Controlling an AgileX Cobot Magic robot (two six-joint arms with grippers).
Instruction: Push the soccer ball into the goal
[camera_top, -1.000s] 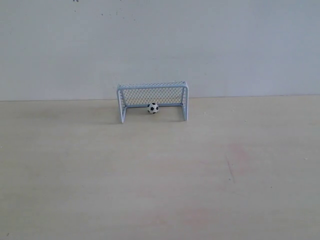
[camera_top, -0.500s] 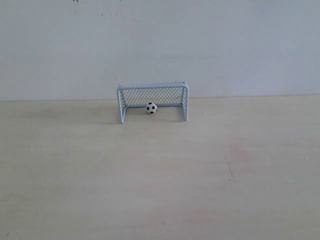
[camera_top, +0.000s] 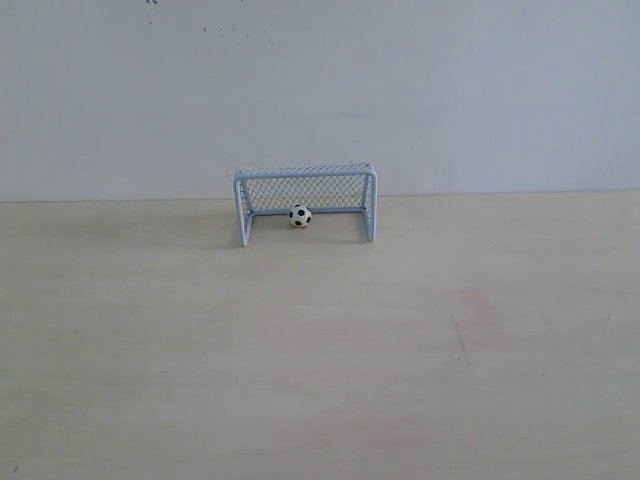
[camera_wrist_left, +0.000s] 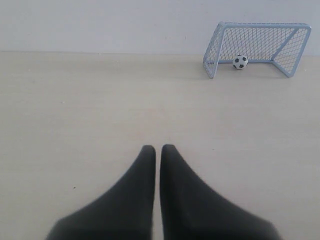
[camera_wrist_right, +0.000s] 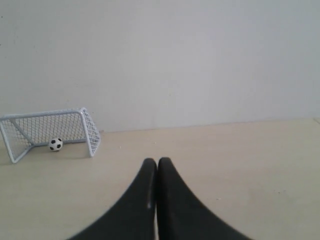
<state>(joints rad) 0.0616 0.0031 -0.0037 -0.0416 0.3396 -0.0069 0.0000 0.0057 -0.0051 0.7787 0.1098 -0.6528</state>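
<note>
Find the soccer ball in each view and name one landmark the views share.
Exterior view: soccer ball near picture centre, inside the goal.
Left wrist view: soccer ball inside the goal, far beyond the left gripper.
Right wrist view: soccer ball inside the goal, far beyond the right gripper.
Shared landmark: the goal.
</note>
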